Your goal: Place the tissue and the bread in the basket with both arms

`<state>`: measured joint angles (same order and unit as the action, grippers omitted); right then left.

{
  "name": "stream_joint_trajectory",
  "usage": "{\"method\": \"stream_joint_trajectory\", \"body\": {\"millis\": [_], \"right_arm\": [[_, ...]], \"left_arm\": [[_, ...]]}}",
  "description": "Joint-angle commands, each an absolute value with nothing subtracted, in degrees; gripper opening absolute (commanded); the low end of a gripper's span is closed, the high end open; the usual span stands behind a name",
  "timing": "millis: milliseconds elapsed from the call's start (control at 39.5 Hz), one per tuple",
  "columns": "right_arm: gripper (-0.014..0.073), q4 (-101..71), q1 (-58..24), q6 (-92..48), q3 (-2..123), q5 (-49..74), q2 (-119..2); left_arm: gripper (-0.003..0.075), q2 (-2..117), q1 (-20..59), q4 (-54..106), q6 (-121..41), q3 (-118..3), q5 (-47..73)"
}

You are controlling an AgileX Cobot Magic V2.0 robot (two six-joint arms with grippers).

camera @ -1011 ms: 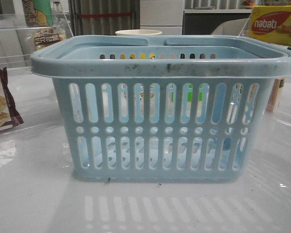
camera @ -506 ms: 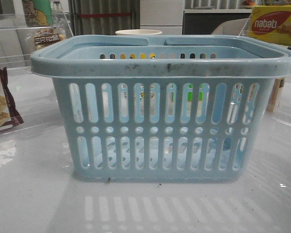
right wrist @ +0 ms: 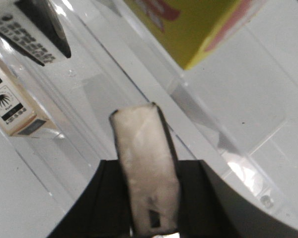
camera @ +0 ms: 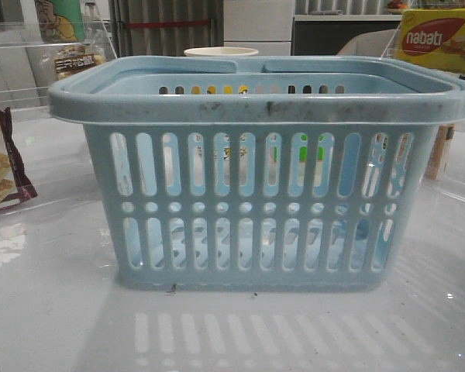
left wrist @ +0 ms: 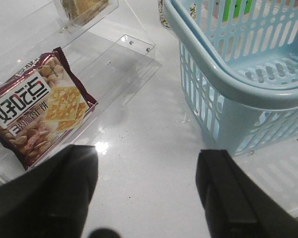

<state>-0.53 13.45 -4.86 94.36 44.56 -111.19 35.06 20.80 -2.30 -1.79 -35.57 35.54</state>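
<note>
Basket (camera: 256, 170) stands mid-desk, square to the front camera, both handles folded down on the rim. Through the slots the floor looks bare; a dark-blue patch shows low behind the slats toward the right end, cannot tell whether it is inside or beyond. Judged so: nothing deposited yet. Right gripper (right wrist: 148, 218) is closed on a pale, soft, narrow pack (right wrist: 145, 163) with dark edging, standing up between the fingers; probably the tissue, though the wrapper print is not readable here. It hangs over the clear acrylic shelf (right wrist: 198, 124) by the desk's right edge, a yellow Nabati box (right wrist: 188, 25) beyond it, so the pack is lifted but not yet over the basket. Left gripper (left wrist: 144, 193) is wide open and holds nothing, poised over bare desk between the basket's left end wall and the maroon-edged cracker packet (left wrist: 37, 111) lying in a clear tray toward the left edge. Bread not identifiable in any view; a wrapped golden item (left wrist: 82, 7) on the far acrylic shelf may be it, too cropped to say. Remaining: carry and drop tissue; find, grasp and drop bread.
</note>
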Motion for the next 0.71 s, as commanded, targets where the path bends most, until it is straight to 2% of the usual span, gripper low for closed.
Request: {"method": "stream_joint_trajectory", "body": {"millis": [0,303,480,683], "right_arm": [[0.0230,-0.5,13.3,-5.6,96.6,42.3,-107.0],[0.0225,-0.6,9.9,-5.6,96.5,43.9,-96.9],[0.0225,-1.8,3.6,-5.6,94.4,45.6,-86.1],[0.0225,-4.4,-6.0,-6.3,85.4,42.5,-75.7]], "left_arm": [[0.0475,35.5,21.3,-2.4,-1.9,-37.4,31.5],[0.0475,35.5,21.3,-2.4,-1.9,-37.4,31.5],[0.0475,35.5,21.3,-2.4,-1.9,-37.4,31.5],[0.0475,35.5,21.3,-2.4,-1.9,-37.4,31.5]]}}
